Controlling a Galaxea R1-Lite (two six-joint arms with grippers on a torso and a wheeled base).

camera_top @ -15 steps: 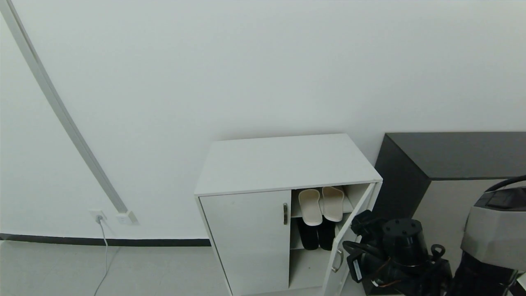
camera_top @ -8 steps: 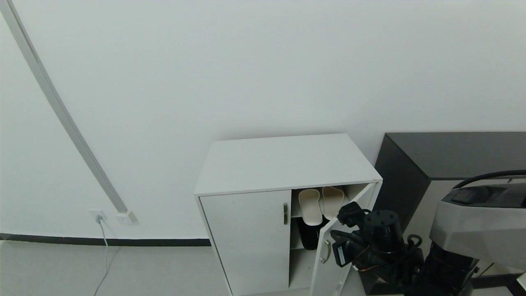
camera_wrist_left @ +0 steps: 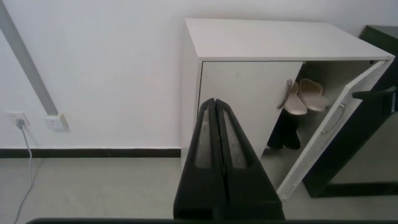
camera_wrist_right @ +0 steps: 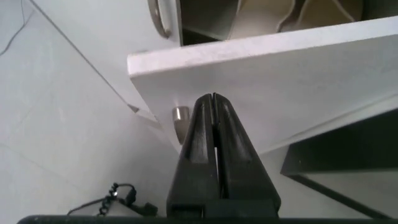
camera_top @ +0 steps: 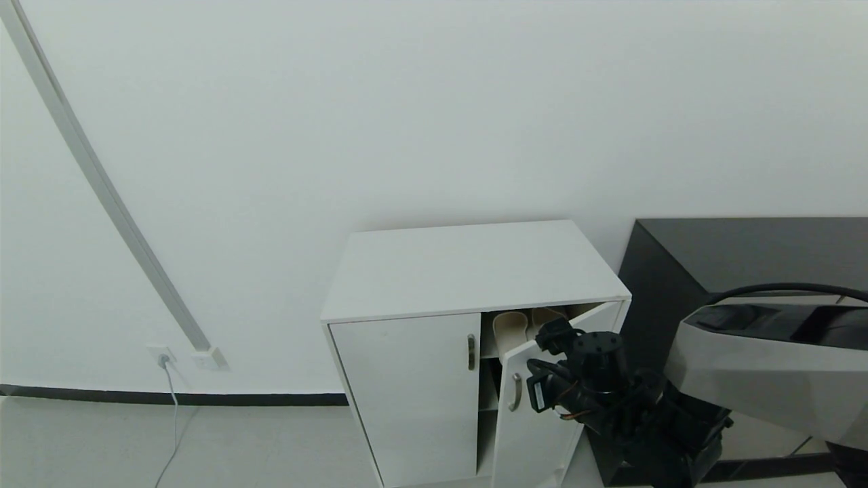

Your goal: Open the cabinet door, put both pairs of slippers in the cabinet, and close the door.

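The white cabinet (camera_top: pixel 468 268) stands against the wall. Its left door (camera_top: pixel 407 393) is closed; its right door (camera_top: pixel 536 413) hangs ajar, swung most of the way in. A beige pair of slippers (camera_top: pixel 510 324) lies on the upper shelf, partly hidden by the door; in the left wrist view the beige pair (camera_wrist_left: pixel 305 99) sits above a black pair (camera_wrist_left: pixel 285 132). My right gripper (camera_top: pixel 550 333) is shut, with its tip (camera_wrist_right: pixel 213 99) against the right door's outer face (camera_wrist_right: pixel 292 62) near the handle post (camera_wrist_right: pixel 180 117). My left gripper (camera_wrist_left: pixel 215 104) is shut and holds nothing, back from the cabinet.
A dark grey unit (camera_top: pixel 746 254) stands right beside the cabinet. A wall socket with a cable (camera_top: pixel 161 356) and a slanted conduit (camera_top: pixel 102 183) are on the wall to the left. Bare grey floor (camera_top: pixel 203 447) lies in front.
My right arm has moved left with its tip on the right door, and the door has swung from wide open to nearly closed, covering most of the slippers.
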